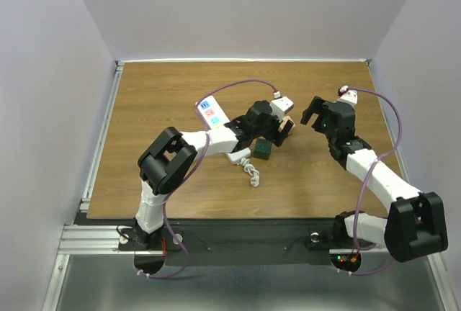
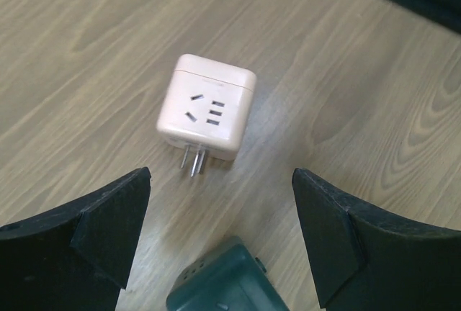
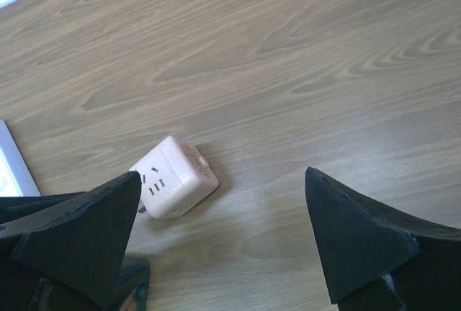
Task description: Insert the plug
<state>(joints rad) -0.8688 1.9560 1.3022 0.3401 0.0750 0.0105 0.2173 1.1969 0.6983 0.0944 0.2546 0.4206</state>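
Observation:
A pale pink cube plug (image 2: pixel 209 108) lies on its side on the wooden table, with its metal prongs (image 2: pixel 193 160) pointing toward my left gripper. My left gripper (image 2: pixel 220 217) is open and empty, hovering just short of the plug. In the top view the plug (image 1: pixel 288 124) peeks out at the left gripper (image 1: pixel 279 128). The white power strip (image 1: pixel 211 114) with coloured sockets lies to the left, partly under the left arm. My right gripper (image 3: pixel 220 235) is open and empty, to the right of the plug (image 3: pixel 175 178); it also shows in the top view (image 1: pixel 314 114).
A dark green cube (image 2: pixel 225 286) sits just below the left gripper; it also shows in the top view (image 1: pixel 262 150) and the right wrist view (image 3: pixel 134 284). A white coiled cord (image 1: pixel 249 170) lies near it. The strip's corner (image 3: pixel 14 168) shows at the left of the right wrist view.

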